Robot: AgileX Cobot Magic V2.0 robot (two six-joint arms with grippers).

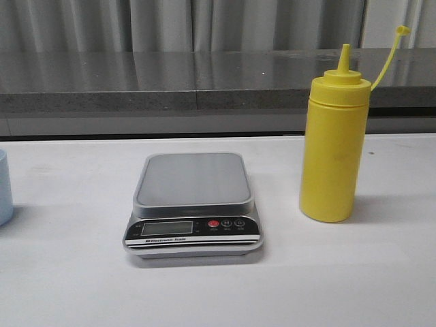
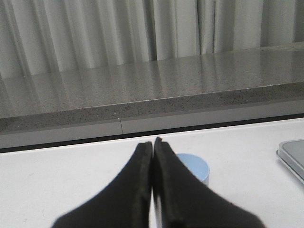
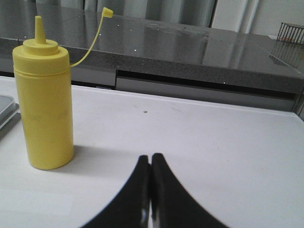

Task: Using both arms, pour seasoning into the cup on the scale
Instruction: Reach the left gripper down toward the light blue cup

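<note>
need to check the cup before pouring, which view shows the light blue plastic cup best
The left wrist view, though only partly: the light blue plastic cup shows its rim and upper wall behind the shut left gripper. The front view catches only a sliver of it at the left edge. The right wrist view misses it.

White table [image 1: 354, 272] under me, plain matte top, running back to a dark grey stone ledge [image 1: 204, 78] w/ curtains behind. Three things sitting on it. Scale [image 1: 193, 204] dead centre in front view, platform bare, black panel facing me. Seasoning bottle [image 1: 335, 139] upright to the right of the scale, near but not touching, cap strap sticking up. Cup [image 1: 4, 187] far left, cut off by the frame edge, well apart from the scale; left wrist cam shows it upright on the table too.
</note>
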